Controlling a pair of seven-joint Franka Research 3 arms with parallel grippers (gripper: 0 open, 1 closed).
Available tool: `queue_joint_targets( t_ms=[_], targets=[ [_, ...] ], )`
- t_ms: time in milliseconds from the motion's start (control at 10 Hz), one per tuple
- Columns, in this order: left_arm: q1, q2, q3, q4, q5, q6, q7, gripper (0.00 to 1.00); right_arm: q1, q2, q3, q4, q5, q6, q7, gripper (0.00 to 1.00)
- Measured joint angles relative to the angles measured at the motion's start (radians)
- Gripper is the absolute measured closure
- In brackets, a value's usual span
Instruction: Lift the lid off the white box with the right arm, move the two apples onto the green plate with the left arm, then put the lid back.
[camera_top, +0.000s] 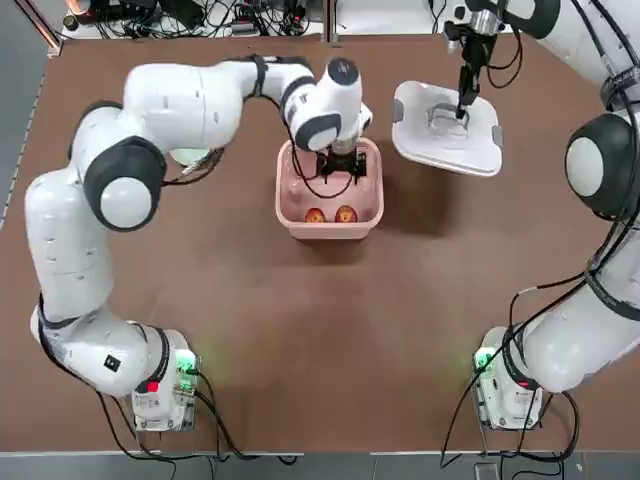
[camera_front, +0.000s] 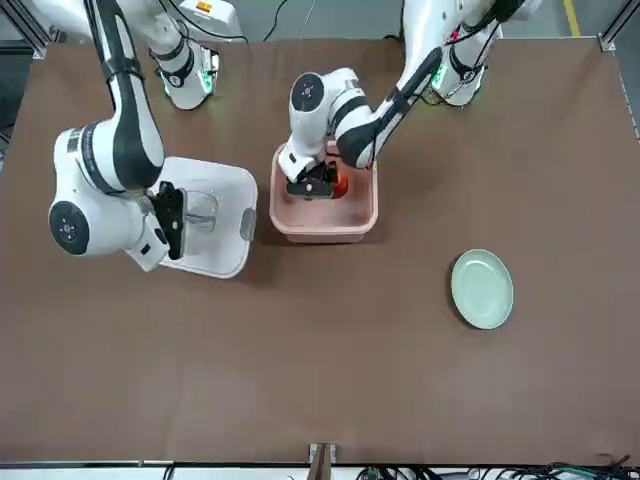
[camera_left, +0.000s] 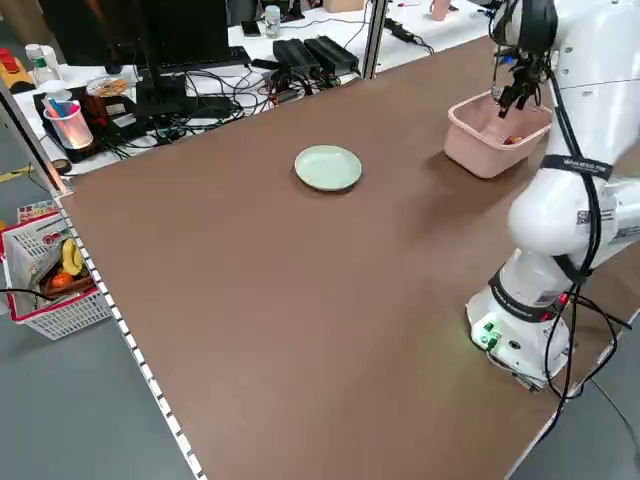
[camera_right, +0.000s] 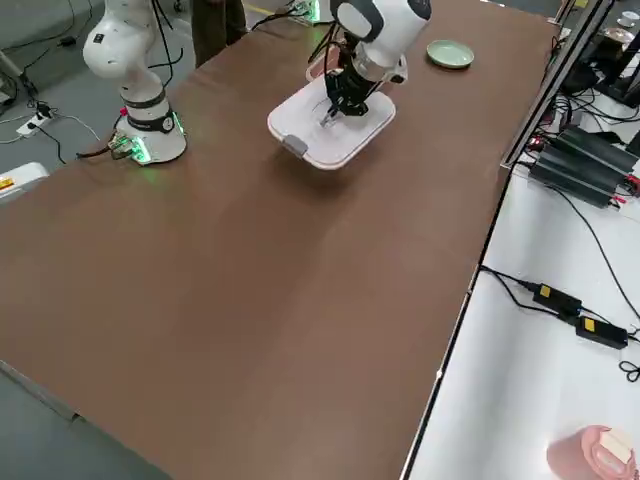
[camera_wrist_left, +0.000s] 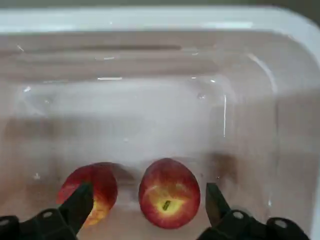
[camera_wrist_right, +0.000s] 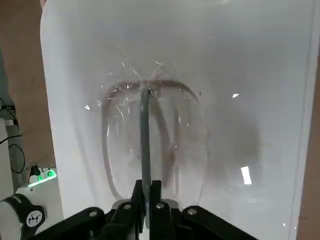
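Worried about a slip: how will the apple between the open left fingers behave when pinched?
The apple looks round and glossy, so it may squirm or roll toward its neighbour. It seems firm enough for the left gripper; the smooth white box floor offers little friction.

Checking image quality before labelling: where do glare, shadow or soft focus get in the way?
Left wrist view: bright streaks of glare on the white box wall; the apples stay sharp. Right wrist view: specular sparkle around the handle of the lid. Top view: the lid casts a soft shadow on the table.
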Motion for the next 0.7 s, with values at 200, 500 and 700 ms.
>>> queue_joint_targets(
  t_ms=[200,500,700],
  targets=[
    [-0.025,0.021,0.000,-0.002,0.004,0.013,-0.040,0.01,-0.008,0.000,0.000,-0.001,0.000,0.000,-0.008,0.93],
    [-0.036,0.027,0.000,-0.036,0.004,0.074,-0.056,0.04,-0.010,0.000,0.000,-0.001,0.000,-0.006,-0.010,0.93],
    [-0.051,0.041,0.000,-0.046,0.004,0.091,-0.079,0.04,-0.017,0.000,0.000,-0.002,0.000,-0.008,-0.013,0.93]
  ],
)
